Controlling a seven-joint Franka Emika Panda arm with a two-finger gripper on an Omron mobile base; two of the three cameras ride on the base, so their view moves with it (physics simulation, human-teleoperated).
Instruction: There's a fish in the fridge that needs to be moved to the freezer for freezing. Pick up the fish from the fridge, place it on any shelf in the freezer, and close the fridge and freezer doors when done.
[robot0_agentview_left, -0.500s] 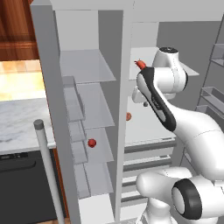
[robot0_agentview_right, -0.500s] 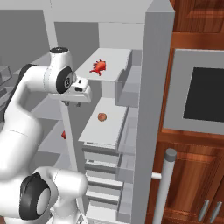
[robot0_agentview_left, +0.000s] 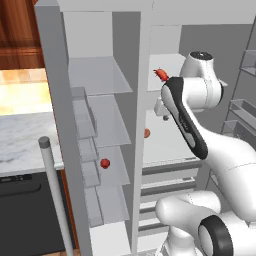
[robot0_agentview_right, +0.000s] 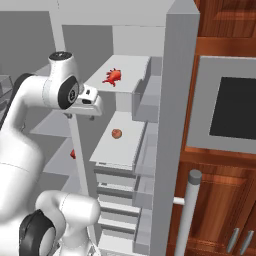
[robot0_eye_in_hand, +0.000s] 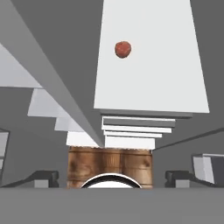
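Up top, the fish (robot0_agentview_right: 112, 77) (spiky); hand view catches the orange-red ball (robot0_eye_in_hand: 123, 49).

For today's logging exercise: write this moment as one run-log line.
stage: reaching | gripper: open, empty | fish: top fridge shelf, untouched | doors: open

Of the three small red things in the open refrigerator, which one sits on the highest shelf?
The spiky bright red fish, on the top shelf of the wider fridge compartment. The round orange-red ball lies one shelf lower; the smooth red ball sits in the narrow freezer.
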